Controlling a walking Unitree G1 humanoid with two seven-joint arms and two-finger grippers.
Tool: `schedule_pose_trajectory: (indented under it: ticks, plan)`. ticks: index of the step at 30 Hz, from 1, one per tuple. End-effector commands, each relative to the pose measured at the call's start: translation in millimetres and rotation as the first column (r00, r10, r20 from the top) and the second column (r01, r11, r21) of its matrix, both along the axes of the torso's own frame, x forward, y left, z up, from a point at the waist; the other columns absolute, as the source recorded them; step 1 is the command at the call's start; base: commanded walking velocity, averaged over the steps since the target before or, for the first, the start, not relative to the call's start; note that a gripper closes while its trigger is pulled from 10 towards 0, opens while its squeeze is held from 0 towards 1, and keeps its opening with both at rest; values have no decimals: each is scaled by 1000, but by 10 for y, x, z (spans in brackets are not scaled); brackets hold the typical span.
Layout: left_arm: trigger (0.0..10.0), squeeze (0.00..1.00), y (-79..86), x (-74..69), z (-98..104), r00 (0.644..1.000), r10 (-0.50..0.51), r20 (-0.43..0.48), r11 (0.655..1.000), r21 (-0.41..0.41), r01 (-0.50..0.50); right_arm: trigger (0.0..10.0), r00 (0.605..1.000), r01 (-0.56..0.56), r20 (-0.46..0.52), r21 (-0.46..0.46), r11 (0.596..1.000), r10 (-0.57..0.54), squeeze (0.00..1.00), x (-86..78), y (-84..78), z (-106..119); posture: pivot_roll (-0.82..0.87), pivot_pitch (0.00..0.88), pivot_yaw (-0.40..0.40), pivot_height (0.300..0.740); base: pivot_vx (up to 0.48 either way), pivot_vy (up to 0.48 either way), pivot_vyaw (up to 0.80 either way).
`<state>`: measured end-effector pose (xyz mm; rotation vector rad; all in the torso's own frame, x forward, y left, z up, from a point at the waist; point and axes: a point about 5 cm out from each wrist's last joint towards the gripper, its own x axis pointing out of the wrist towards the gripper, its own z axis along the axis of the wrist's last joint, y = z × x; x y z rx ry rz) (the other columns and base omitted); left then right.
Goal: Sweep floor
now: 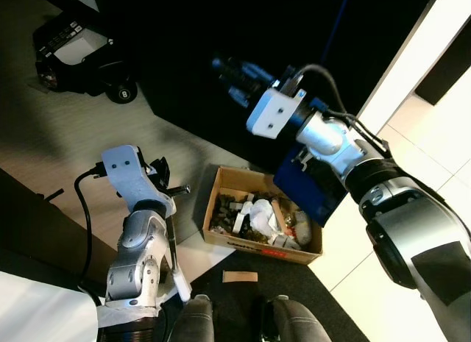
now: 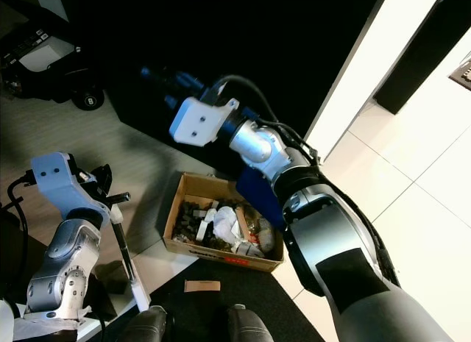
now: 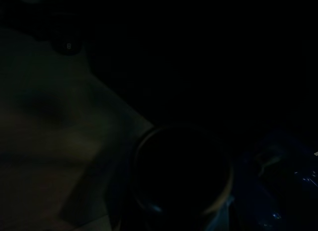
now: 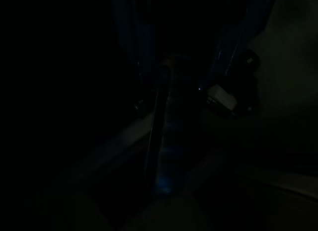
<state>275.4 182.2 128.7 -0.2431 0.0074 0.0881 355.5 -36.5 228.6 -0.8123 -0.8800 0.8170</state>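
Note:
My left gripper (image 1: 163, 182) is low on the left, shut on a thin broom handle (image 1: 176, 257) that slants down toward the floor beside my feet. My right gripper (image 1: 234, 76) reaches out into the dark area above a cardboard box (image 1: 222, 182) full of swept rubbish. A blue dustpan (image 1: 313, 191) stands tilted at the box's far right corner, behind my right forearm; a thin blue line shows on the dark cabinet front. A pale pole (image 4: 166, 136) can be made out in the very dark right wrist view.
A small flat cardboard scrap (image 1: 241, 276) lies on the black mat (image 1: 324, 298) before my feet (image 1: 195, 316). A black wheeled device (image 1: 77, 51) sits at the far left. White tiles (image 1: 434, 136) lie to the right, and a dark cabinet front (image 1: 191, 55) stands behind the box.

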Motion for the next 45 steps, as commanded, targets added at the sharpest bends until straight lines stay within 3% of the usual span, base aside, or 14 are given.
schedule_pose_trajectory:
  ticks: [1, 5, 6, 17, 24, 28, 31, 34, 37, 40, 42, 43, 45]
  plan:
    - [10000, 0, -62, 12, 19, 1000, -13, 7, 1000, -5, 13, 10000, 981, -107, 126, -283, 953, 147, 0, -117, 94, -43, 88, 97, -113, 740, 0, 0, 0]
    - [10000, 0, -64, 15, 18, 1000, -14, 7, 1000, -7, 14, 10000, 981, -121, 110, -298, 947, 160, 0, -157, 131, -163, 87, 98, -112, 740, 0, 0, 0]
    - [10000, 0, -62, 14, 13, 1000, -14, 5, 1000, -7, 14, 10000, 977, -153, 100, -295, 943, 190, 0, -225, 216, -252, 84, 99, -108, 740, 0, 0, 0]
    - [10000, 0, -78, 50, 31, 1000, -29, 8, 1000, -5, 29, 10000, 964, -155, 154, -346, 925, 219, 0, -299, 330, -381, 79, 94, -98, 740, 0, 0, 0]
    - [10000, 0, -79, 53, 31, 1000, -29, 10, 1000, -4, 29, 10000, 946, -202, 198, -258, 945, 256, 0, -341, 423, -146, 80, 90, -99, 740, 0, 0, 0]
    - [10000, 0, -93, 58, 27, 999, -34, 9, 999, -3, 34, 10000, 962, -131, 190, -301, 944, 195, 0, -255, 396, -213, 92, 91, -104, 740, 0, 0, 0]
    - [10000, 0, -100, 60, 36, 999, -39, 13, 999, -1, 39, 10000, 955, -175, 198, -215, 961, 219, 0, -293, 423, -84, 91, 89, -103, 740, 0, 0, 0]
    - [10000, 0, -108, 76, 38, 999, -40, 12, 999, -7, 40, 10000, 967, -101, 190, -331, 938, 171, 0, -221, 402, -256, 77, 83, -96, 740, 0, 0, 0]
    - [10000, 0, -99, 82, 47, 999, -37, 15, 999, -9, 37, 10000, 948, -215, 188, -212, 953, 256, 4, -328, 468, -45, 73, 84, -93, 740, 0, 0, 0]
    - [10000, 0, -111, 89, 35, 999, -43, 11, 999, -10, 43, 10000, 976, -100, 145, -354, 930, 160, 0, -212, 389, -323, 68, 83, -95, 740, 0, 0, 0]
    - [10000, 0, -111, 89, 35, 999, -43, 11, 999, -10, 43, 10000, 976, -100, 145, -354, 930, 160, 0, -212, 389, -323, 68, 83, -95, 740, 0, 0, 0]
    - [10000, 0, -124, 88, 34, 999, -53, 12, 999, -2, 53, 10000, 973, -129, 143, -313, 941, 181, 59, -236, 407, -256, 84, 94, -104, 740, 0, 0, 0]
    - [10000, 0, -125, 87, 38, 999, -49, 13, 999, -5, 49, 10000, 963, -183, 147, -260, 948, 227, 59, -286, 439, -148, 70, 89, -100, 740, 0, 0, 0]
